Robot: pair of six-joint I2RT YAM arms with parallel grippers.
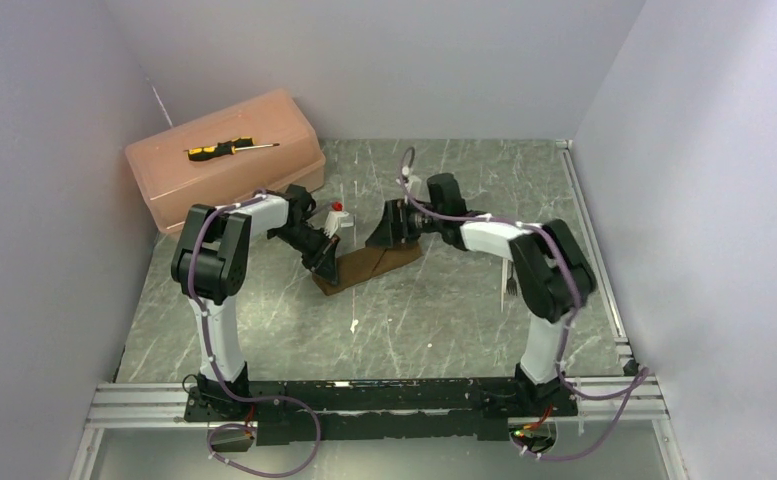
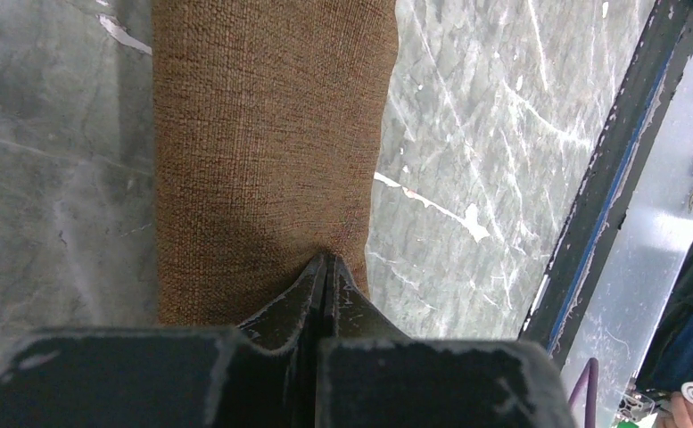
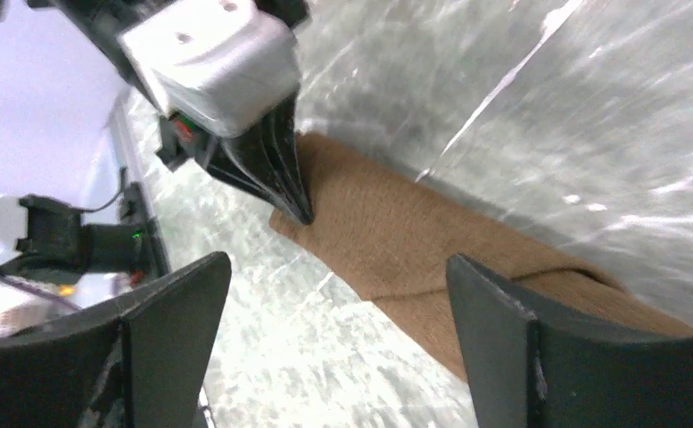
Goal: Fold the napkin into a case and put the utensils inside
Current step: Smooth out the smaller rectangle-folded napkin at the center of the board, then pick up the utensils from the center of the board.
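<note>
Left wrist: left hand [image 2: 326,267] pinches napkin [image 2: 271,134]; right hand [image 3: 338,330] agape.

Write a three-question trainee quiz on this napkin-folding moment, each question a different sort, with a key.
1. True or false: the left gripper has its jaws shut at the end of the napkin.
2. Multiple choice: where does the screwdriver lie? A) on the table beside the napkin B) on top of the pink box C) in the right gripper
3. Fill in: the right gripper's jaws stand ____ above the folded cloth, holding nothing.

Key: 1 true; 2 B; 3 open
</note>
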